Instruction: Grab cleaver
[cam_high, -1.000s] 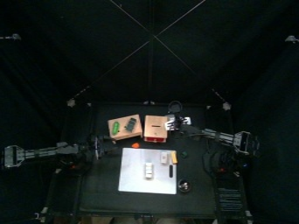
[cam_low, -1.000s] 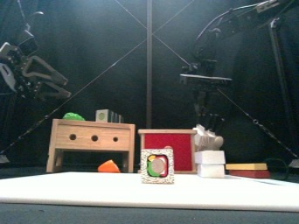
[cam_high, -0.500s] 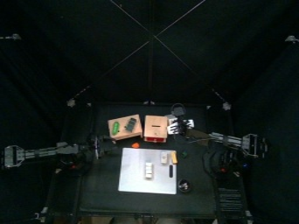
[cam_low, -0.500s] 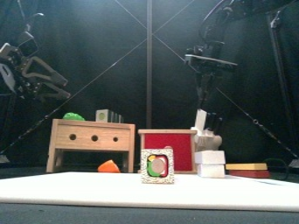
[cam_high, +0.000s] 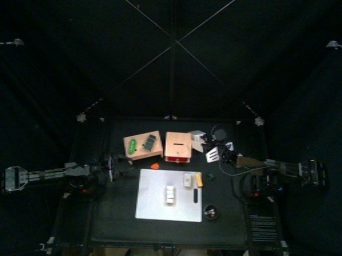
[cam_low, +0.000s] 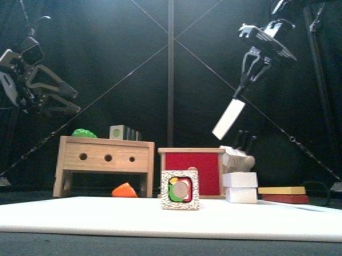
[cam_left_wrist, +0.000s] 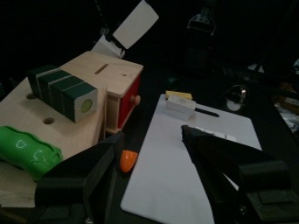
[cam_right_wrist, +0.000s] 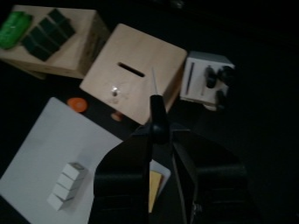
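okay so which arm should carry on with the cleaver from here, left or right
Right. The right gripper already holds the cleaver, lifted high above the white holder with the blade hanging down. The left gripper hovers apart, left of the white board, with nothing between its jaws.

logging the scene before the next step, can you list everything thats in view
cleaver: one, pale blade, in the air above the holder, held by the right end effector
wooden box: one, light wood, three round holes, table's left
green item: one, on top of the wooden box
orange piece: one, in front of the wooden box
red-fronted box: one, middle of the table
white holder: one, right of the red-fronted box
row of white blocks: one, lying on the mat
white mat: one, at the table's front
left end effector: black, jaws apart, empty
right end effector: black, raised high
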